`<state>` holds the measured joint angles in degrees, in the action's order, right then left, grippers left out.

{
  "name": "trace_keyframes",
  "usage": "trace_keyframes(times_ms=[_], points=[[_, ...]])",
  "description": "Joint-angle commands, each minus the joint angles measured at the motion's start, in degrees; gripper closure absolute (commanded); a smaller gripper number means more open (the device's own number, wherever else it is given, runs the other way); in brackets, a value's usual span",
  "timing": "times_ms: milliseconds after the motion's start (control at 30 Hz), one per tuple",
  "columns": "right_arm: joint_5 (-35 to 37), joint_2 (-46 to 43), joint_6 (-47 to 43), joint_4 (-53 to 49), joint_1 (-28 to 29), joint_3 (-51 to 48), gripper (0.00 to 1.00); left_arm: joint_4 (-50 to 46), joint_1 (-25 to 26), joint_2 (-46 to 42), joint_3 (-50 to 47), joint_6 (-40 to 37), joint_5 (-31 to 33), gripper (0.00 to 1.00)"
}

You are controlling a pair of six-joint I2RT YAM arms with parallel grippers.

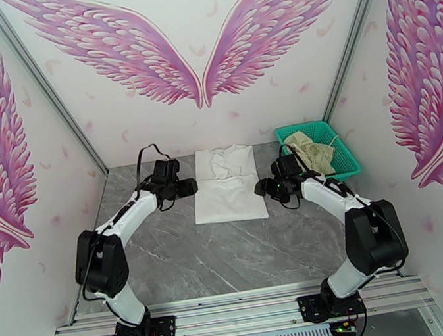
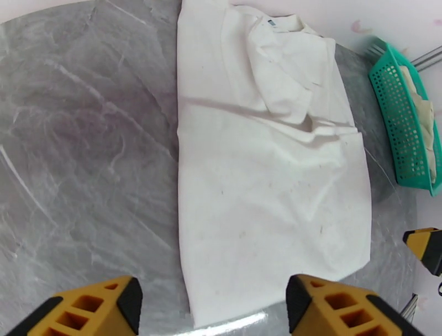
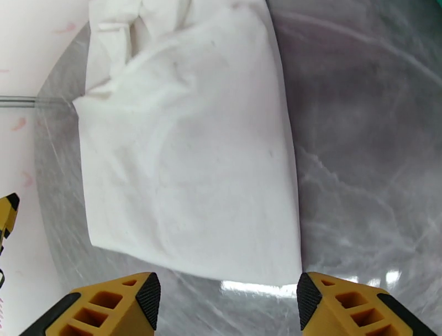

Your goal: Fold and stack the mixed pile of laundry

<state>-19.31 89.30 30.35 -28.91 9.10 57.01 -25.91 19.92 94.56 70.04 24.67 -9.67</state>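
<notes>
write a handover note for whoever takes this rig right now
Left gripper: open, empty, at the left edge of the white shirt.
Right gripper: open, empty, at the shirt's right edge.
The shirt lies flat on the table, its sides apparently folded in to a long rectangle.
The cream garment is crumpled in the teal basket, far right.
Left to do: finish folding the shirt, fold the cream garment, stack both.

From the top external camera we are looking down from high behind both arms onto the table (image 1: 188, 257). We are also looking closely past the left fingers (image 2: 94, 306) and the right fingers (image 3: 353, 304) at the white shirt (image 2: 265, 182) just beyond them, shared by all views.
</notes>
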Motion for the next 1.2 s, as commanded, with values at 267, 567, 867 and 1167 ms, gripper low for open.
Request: trace_keyframes(times_ms=[267,567,867,1167], points=[[-13.3,-2.6,4.8,11.2,-0.1,-15.9,0.28,13.8,0.9,-5.1,-23.6,9.7,-11.3,0.22],[-7.8,-0.8,5.4,10.9,-1.6,-13.2,0.32,19.4,1.7,-1.4,-23.8,12.7,-10.9,0.23],[-12.8,5.3,13.6,20.3,-3.4,-12.9,0.41,19.2,2.8,4.0,-20.2,17.0,-7.3,0.33],[-12.5,8.6,21.3,29.0,-3.7,-13.6,0.51,22.0,4.3,9.0,-16.3,18.9,-7.7,0.46]])
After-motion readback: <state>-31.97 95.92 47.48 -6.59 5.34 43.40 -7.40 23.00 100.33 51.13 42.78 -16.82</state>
